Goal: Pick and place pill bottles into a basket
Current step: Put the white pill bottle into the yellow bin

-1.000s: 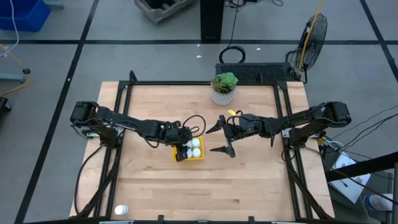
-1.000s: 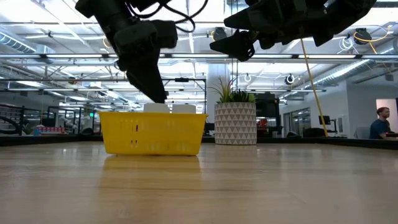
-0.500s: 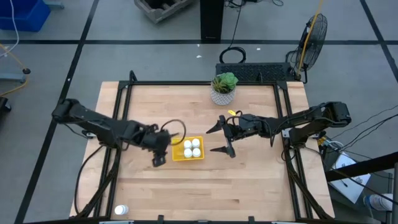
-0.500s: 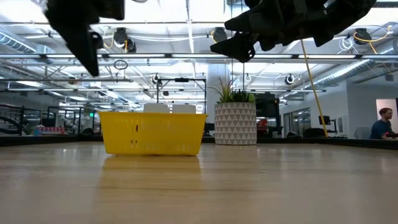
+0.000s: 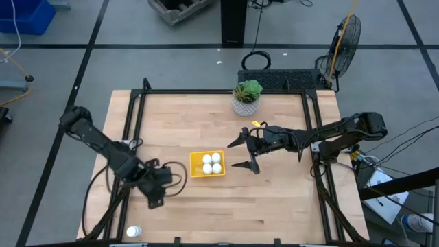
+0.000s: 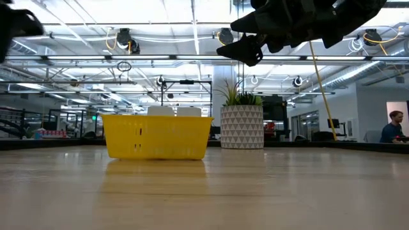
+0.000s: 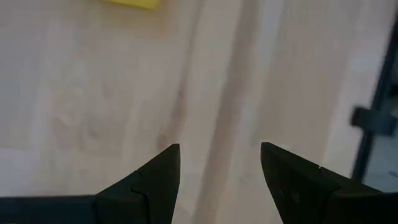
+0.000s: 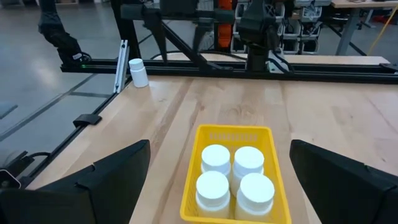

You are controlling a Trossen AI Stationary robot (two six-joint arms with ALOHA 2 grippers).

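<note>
Basket (image 5: 207, 165) at table centre, four pill bottles (image 8: 235, 174) inside | fifth bottle (image 5: 134, 232) at 7 o'clock corner | your left gripper (image 5: 155, 197) empty, fingers apart, heading there | right gripper (image 5: 242, 152) waits at 3 o'clock, spread wide.

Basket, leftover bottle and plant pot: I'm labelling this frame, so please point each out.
basket (image 5: 194, 165), high view, its left yellow wall.
pill bottle outside the basket (image 5: 133, 232), high view, its white cap, at the table's near left corner.
plant pot (image 6: 242, 128), low view, its patterned white side.
</note>
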